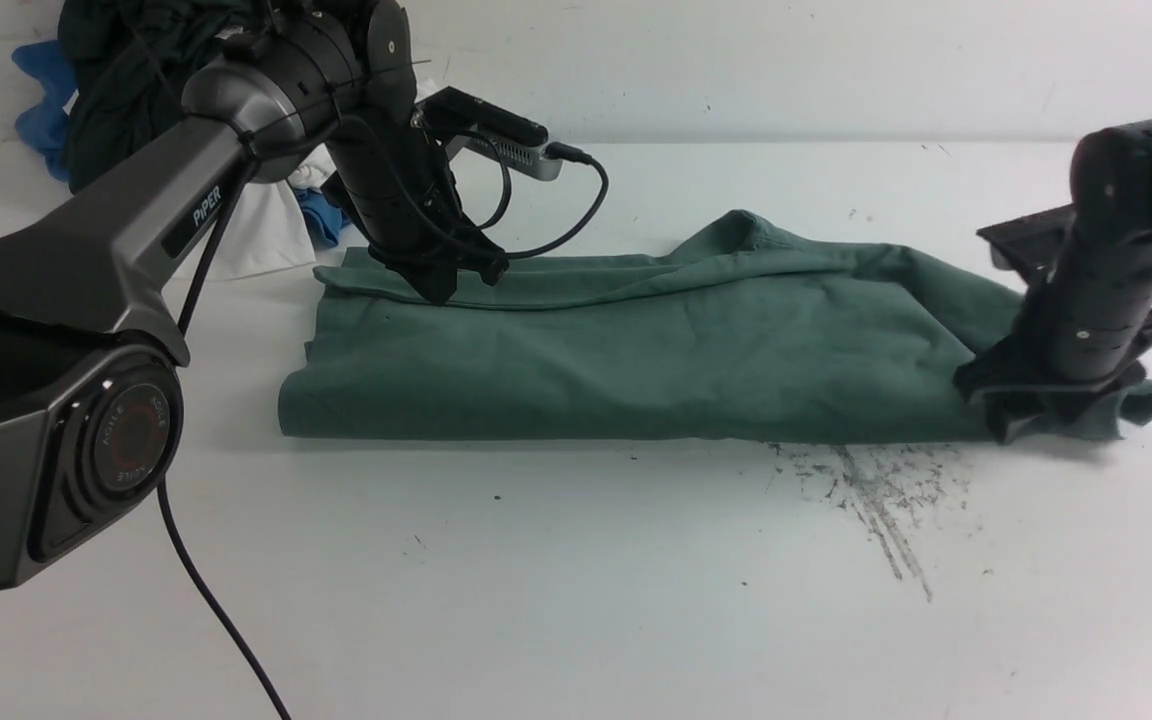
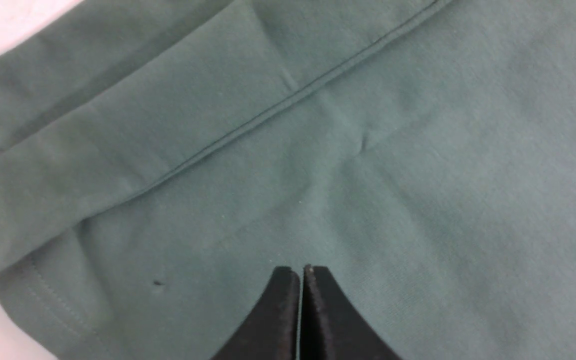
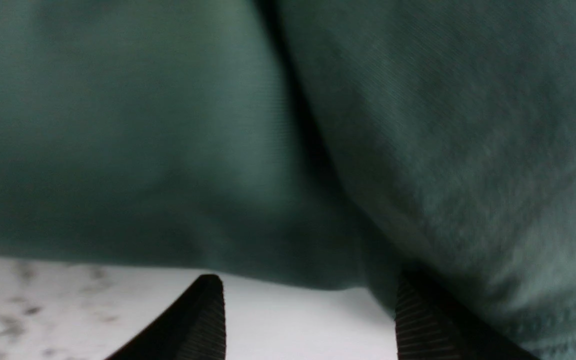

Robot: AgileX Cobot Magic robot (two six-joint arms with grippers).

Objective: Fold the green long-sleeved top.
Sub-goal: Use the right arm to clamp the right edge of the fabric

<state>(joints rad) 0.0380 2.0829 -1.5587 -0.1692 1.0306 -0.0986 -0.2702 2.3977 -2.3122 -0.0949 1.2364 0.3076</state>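
1. Here's the green long-sleeved top (image 1: 636, 350), stretched in a long band across the middle of the desk (image 1: 576, 600) from left to right, and by the look of it already doubled over lengthwise
2. Biggest risk, I'd say: the right pincer (image 1: 1036, 415) is down at the right end of the top with its jaws wide, and if it closes from there it may catch only 1 layer, so the stack would peel apart on the lift
3. Another worry: low as it sits, a finger could scrape the desk or shove the hem into a bunch instead of sliding under it
4. If only 1 end gets carried over, the far edge, which humps up near the middle, could drag and leave a crooked fold
5. There's a dark pile of other clothes (image 1: 136, 90) at the far left, close behind the left arm, and a wide swing on that side could snag it
6. On to the right pincer itself: released, spread wide, grasping nothing; in its wrist view 1 finger (image 3: 203, 320) is over bare desk and the other is tucked against the cloth edge
7. Now the left pincer (image 1: 441, 285): clenched tight, tips meeting with no cloth between them, poised at the far left part of the top; whether the tips actually touch the fabric, I can't tell
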